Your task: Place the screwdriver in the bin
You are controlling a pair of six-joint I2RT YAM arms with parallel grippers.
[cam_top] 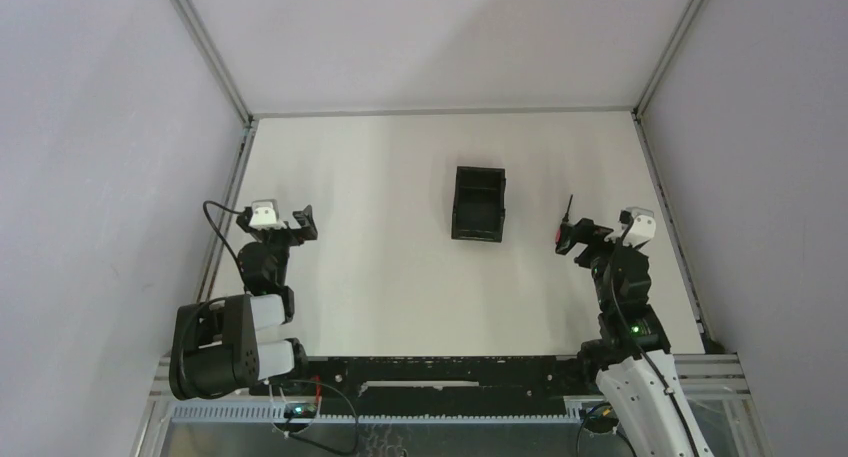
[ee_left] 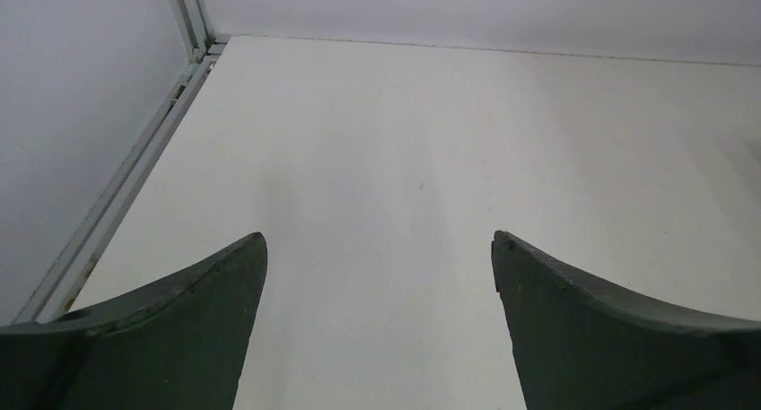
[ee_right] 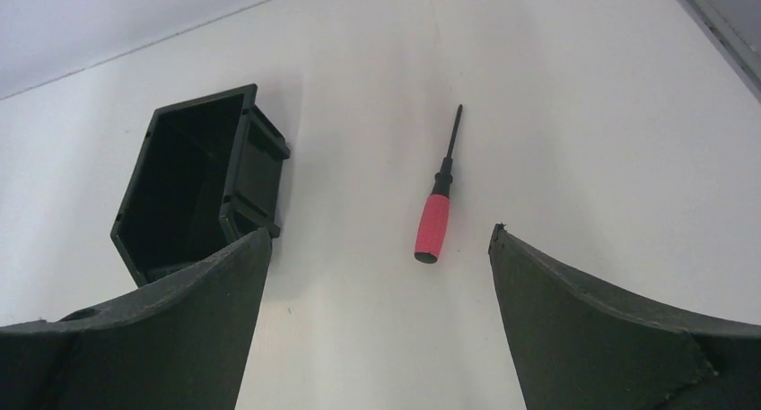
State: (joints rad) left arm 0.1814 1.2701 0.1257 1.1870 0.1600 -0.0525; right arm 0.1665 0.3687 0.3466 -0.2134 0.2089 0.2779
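Observation:
The screwdriver [ee_right: 434, 214], with a short red handle and thin dark shaft, lies flat on the white table, shaft pointing away from me; in the top view [cam_top: 565, 227] it shows just beyond my right gripper. The black bin [cam_top: 478, 203] stands empty at the table's middle, left of the screwdriver; it also shows in the right wrist view [ee_right: 193, 181]. My right gripper [ee_right: 379, 235] is open and empty, just short of the handle's end. My left gripper [ee_left: 379, 239] is open and empty over bare table, far left [cam_top: 303, 222].
Grey enclosure walls and metal frame rails [cam_top: 228, 217] bound the table on the left, right and back. A black rail [cam_top: 440, 372] runs along the near edge between the arm bases.

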